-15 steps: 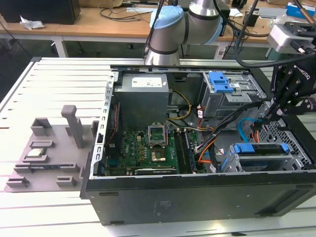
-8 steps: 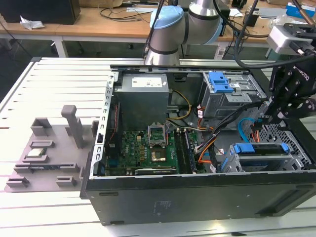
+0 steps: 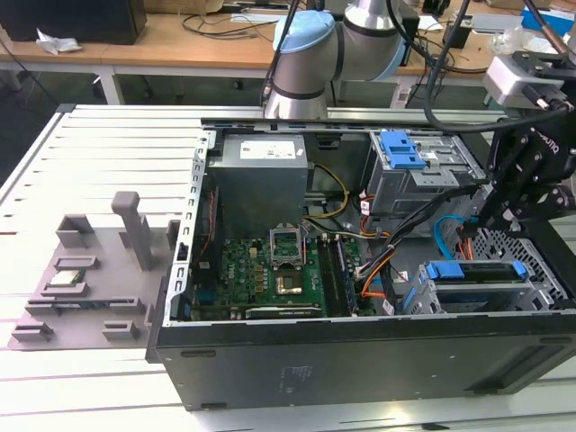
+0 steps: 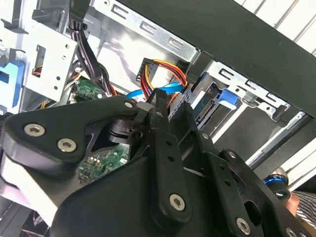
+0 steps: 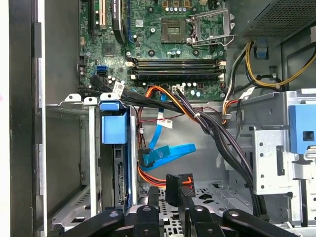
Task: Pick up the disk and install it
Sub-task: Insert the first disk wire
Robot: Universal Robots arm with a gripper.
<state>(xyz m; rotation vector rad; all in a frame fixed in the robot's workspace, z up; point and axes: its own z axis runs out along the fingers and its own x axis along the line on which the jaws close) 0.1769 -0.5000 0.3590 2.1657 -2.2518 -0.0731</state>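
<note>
One open computer case lies on its side on the slatted counter, and one robot arm reaches over it from the far side. Inside the case is one green motherboard, with a bundle of black cables and one flat blue cable running across the floor.

The disk is one of a kind here. It sits in the bay at the near corner of the case, on the exterior view's right, with blue rails along its sides. In the first wrist view it stands edge-on in that grey bay, its blue end tab facing the motherboard.

Farther back on the same side stands one grey drive cage with one blue latch on top.

The tool hangs inside the case between the cage and the disk's bay, just above the perforated floor. It is drawn narrow, tips nearly together, apart from the disk.

At the exterior view's left, one grey tray rests on the counter and holds one small silver chip.
</note>
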